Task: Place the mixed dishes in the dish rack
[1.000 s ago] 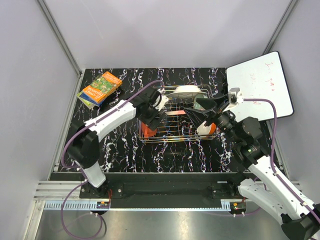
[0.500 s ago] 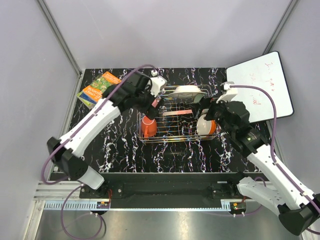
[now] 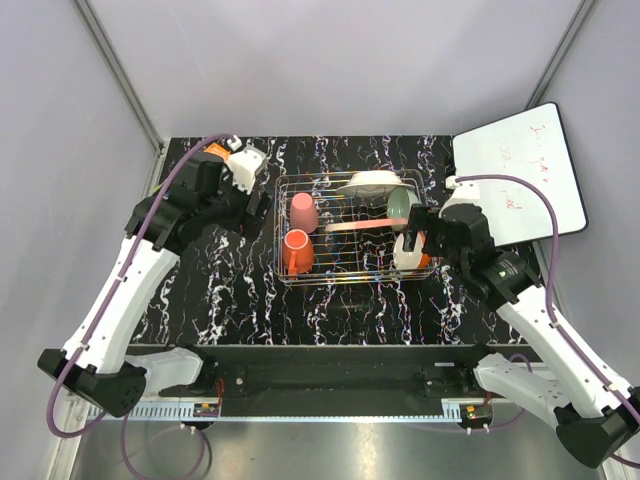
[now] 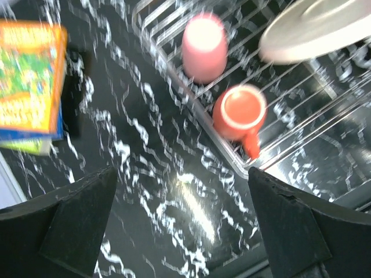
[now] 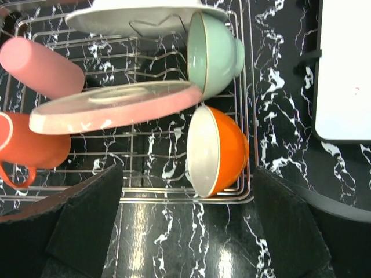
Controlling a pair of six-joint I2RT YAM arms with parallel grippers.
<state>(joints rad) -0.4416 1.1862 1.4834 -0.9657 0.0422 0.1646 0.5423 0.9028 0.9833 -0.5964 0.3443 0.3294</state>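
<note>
The wire dish rack [image 3: 352, 277] holds all the dishes. The pink tumbler [image 3: 303, 212] lies at its left, with the orange mug [image 3: 296, 251] in front of it. The pink-cream plate [image 3: 348, 227] leans across the middle. The white plate [image 3: 376, 182] is at the back. The pale green bowl [image 3: 400, 205] and the cream bowl with an orange outside [image 3: 409, 253] stand on edge at the right. My left gripper [image 3: 252, 210] is open and empty, left of the rack. My right gripper [image 3: 418, 232] is open and empty by the bowls.
The orange-green book lies at the back left, partly under my left arm in the top view. The white board [image 3: 520, 170] leans at the back right, close behind my right wrist. The rack's right end lies below my right fingers.
My left gripper has left the rack and swung left and back, leaving the pink tumbler lying in it. My right gripper has come down by the bowls.
</note>
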